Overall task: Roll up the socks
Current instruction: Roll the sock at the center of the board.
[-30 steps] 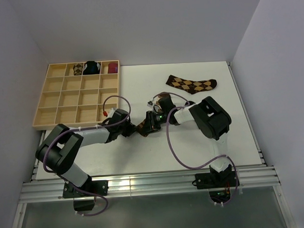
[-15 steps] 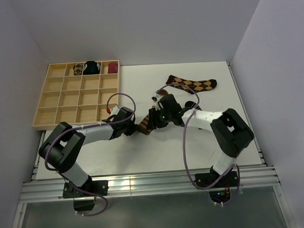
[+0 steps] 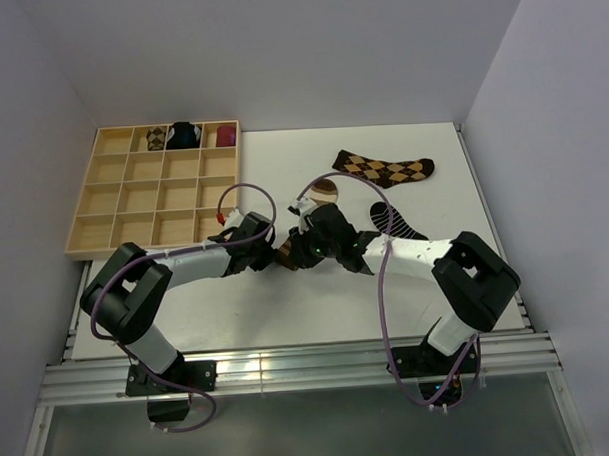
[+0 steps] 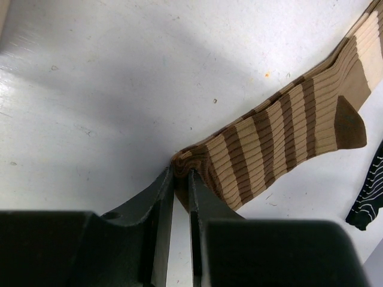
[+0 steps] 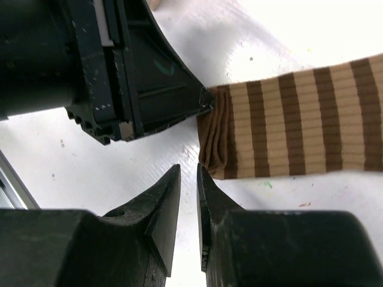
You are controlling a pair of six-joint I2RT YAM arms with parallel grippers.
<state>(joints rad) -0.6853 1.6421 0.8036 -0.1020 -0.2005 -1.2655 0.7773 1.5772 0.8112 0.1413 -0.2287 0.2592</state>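
The striped sock (image 4: 281,140) lies across the table's middle, with its near end folded over. My left gripper (image 4: 181,174) is shut on that folded end (image 5: 214,143). My right gripper (image 5: 188,170) faces it from the other side, just short of the fold. Its jaws stand a narrow gap apart with nothing between them. From above, the left gripper (image 3: 269,255) and right gripper (image 3: 299,252) meet over the striped sock (image 3: 288,250). The argyle sock (image 3: 384,168) lies flat at the back. The black sock (image 3: 394,221) lies just behind my right forearm.
A wooden tray (image 3: 123,199) of compartments stands at the back left. Its back row holds an argyle bundle (image 3: 157,139), a black-and-blue bundle (image 3: 185,135) and a maroon bundle (image 3: 224,137). Walls close in on both sides and the back.
My right arm has risen a little, uncovering the black sock. Its jaws narrowed a little. My left gripper kept its hold and stayed in place.
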